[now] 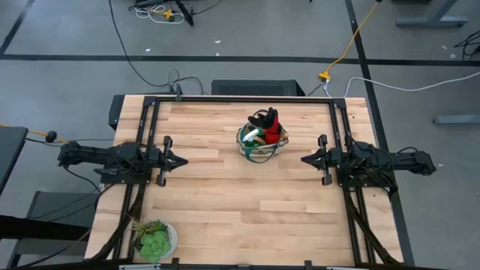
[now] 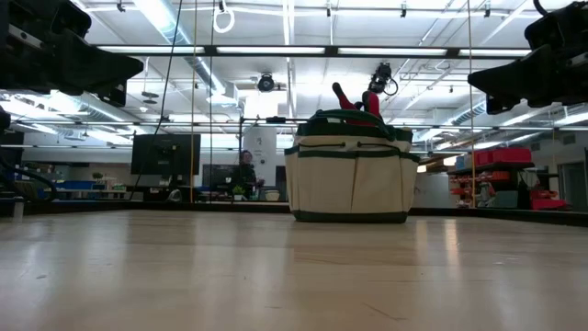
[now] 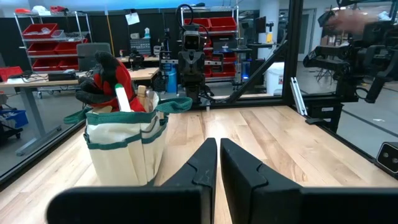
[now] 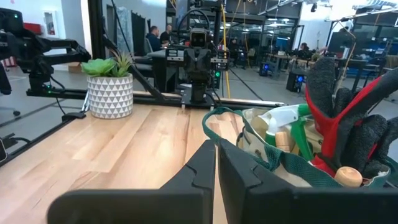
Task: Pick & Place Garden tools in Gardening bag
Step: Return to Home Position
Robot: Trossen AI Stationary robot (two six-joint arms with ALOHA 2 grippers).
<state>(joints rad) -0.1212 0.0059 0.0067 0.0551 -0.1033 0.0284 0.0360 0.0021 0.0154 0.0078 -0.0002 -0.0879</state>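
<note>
Dark fingers [image 4: 198,171] of the right tool [image 4: 216,146] nearly meet, with only a narrow slit between them. Just beyond stands the gardening bag [image 2: 349,179], upright mid-tabletop [image 1: 225,202], with red-and-black gloves [image 1: 266,120] poking from its top (a white handle [image 3: 122,99] beside them). At the left side waits the left tool [image 3: 218,146], equally narrow. At the near-left corner sits a potted plant [image 1: 154,238].

Black jointed arms [image 1: 101,156], notched dark jaws
</note>
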